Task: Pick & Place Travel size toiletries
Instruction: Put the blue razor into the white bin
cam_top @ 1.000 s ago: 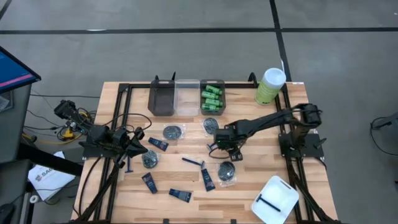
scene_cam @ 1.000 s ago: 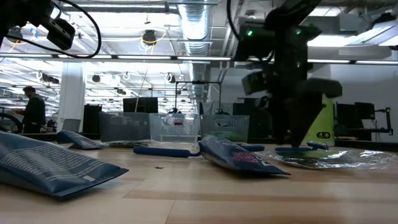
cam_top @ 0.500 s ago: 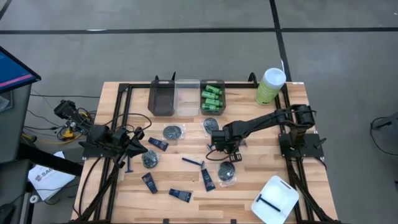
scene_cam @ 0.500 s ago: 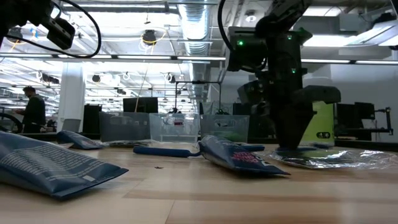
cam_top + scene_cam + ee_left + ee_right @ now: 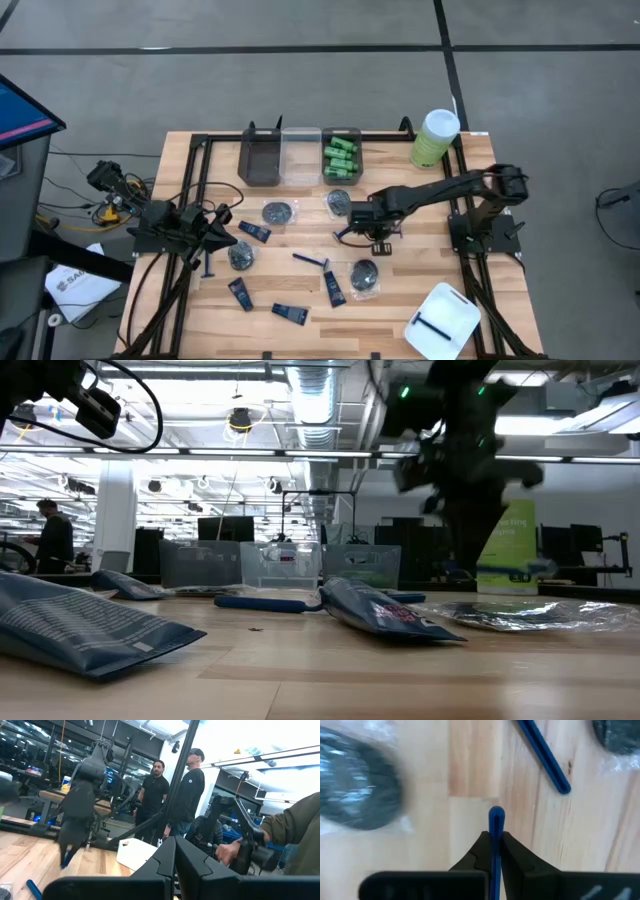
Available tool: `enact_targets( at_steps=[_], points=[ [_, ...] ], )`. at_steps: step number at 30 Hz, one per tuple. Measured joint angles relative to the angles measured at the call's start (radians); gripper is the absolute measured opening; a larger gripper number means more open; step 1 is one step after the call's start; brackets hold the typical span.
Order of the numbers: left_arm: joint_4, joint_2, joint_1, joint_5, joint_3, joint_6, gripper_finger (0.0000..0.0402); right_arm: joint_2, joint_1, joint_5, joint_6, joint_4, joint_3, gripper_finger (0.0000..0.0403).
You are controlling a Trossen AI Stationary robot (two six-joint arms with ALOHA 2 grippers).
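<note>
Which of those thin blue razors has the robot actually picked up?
The blue razor pinched in the right gripper, lifted off the wood. Another razor lies loose on the table; a third sits in the white tray.

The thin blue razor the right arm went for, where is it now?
The thin blue razor is pinched in the shut right gripper, lifted off the table right of centre in the high view, between two round dark grey crinkly packets.
</note>
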Motion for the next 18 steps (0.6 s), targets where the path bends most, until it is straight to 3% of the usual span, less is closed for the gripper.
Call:
enact_targets(
  at_steps=[6,11,18],
  points=[
    [0.003,0.0,0.0,0.0,0.0,0.0,0.0002,-0.227,0.094,-0.047,0.155,-0.03,0.002,0.0014],
    [0.004,0.0,0.0,0.0,0.0,0.0,0.0002,-0.39,0.278,-0.058,0.349,-0.048,0.003,0.0014],
    [0.004,0.0,0.0,0.0,0.0,0.0,0.0002,-0.433,0.587,-0.057,0.653,-0.061,0.003,0.0015]
  ],
)
